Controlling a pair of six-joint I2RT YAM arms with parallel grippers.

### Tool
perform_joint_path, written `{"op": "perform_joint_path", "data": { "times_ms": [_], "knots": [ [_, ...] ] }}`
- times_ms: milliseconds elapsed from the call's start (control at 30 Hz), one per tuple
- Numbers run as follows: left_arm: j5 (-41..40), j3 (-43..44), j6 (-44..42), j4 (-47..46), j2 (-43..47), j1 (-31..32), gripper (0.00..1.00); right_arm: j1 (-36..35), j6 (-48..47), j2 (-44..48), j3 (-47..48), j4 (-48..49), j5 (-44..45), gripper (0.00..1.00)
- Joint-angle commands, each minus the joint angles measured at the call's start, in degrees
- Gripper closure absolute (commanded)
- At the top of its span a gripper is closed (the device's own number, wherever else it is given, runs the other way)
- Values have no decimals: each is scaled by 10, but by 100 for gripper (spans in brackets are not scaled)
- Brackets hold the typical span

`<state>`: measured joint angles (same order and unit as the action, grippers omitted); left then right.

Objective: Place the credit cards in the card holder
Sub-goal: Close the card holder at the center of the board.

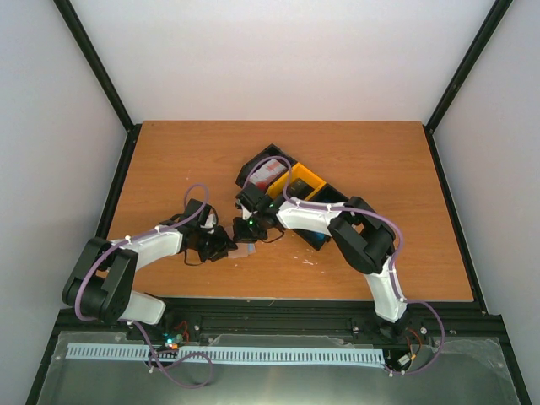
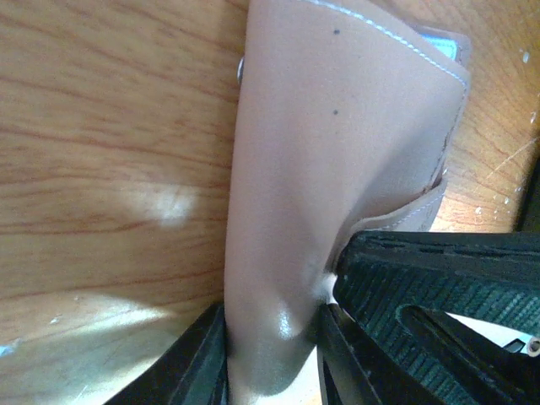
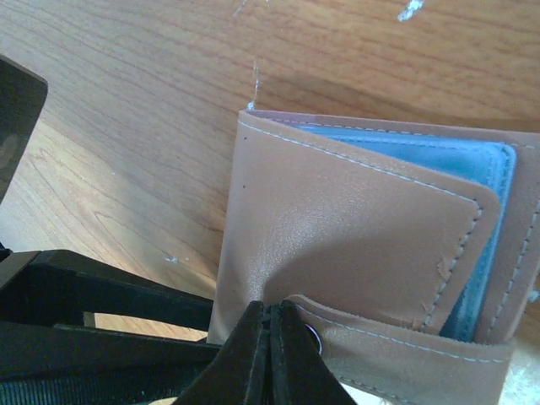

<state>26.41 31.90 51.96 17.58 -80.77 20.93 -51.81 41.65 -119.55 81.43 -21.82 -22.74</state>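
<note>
The pinkish-tan card holder (image 1: 245, 251) lies between the two grippers near the table's front centre. My left gripper (image 1: 223, 245) is part open around it; in the left wrist view the card holder (image 2: 337, 169) is between my left gripper's (image 2: 270, 359) black jaws. My right gripper (image 3: 272, 333) has its jaws pressed together on the holder's flap (image 3: 354, 236) beside the round snap. A blue layer (image 3: 472, 160) shows between the flaps; I cannot tell card from lining. A red-and-white card (image 1: 268, 175) lies in the black bin (image 1: 256, 160).
A yellow bin (image 1: 305, 180) sits next to the black bin behind the right arm, with another black bin (image 1: 336, 196) at its right. The right gripper's ribbed finger (image 2: 439, 295) crosses the left wrist view. The left gripper's body (image 3: 76, 321) crosses the right wrist view.
</note>
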Motion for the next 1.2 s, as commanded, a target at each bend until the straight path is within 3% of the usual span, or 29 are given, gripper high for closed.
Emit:
{"op": "perform_joint_path", "data": {
  "times_ms": [0,133,267,300,400,600,867,1067,1167],
  "knots": [
    [-48,-21,3,37,-20,2,68,1,-8,-9,6,-28,10,97],
    [-58,8,-11,64,16,2,58,2,-29,34,50,-37,9,85],
    [-76,35,-20,90,52,1,44,4,-41,83,64,-85,77,68],
    [-81,40,-21,96,56,1,41,5,-45,91,56,-97,95,63],
    [-86,43,-24,103,58,1,41,6,-62,103,27,-123,122,58],
    [-92,31,-38,94,62,1,63,2,-80,108,-35,-110,112,54],
    [-34,24,-54,38,31,1,70,-7,-98,57,-19,-102,73,53],
    [-25,15,-62,12,-8,1,91,-7,-102,41,-21,-94,81,54],
    [-16,11,-63,1,-7,1,93,-7,-104,38,-27,-84,79,56]
  ]
}}
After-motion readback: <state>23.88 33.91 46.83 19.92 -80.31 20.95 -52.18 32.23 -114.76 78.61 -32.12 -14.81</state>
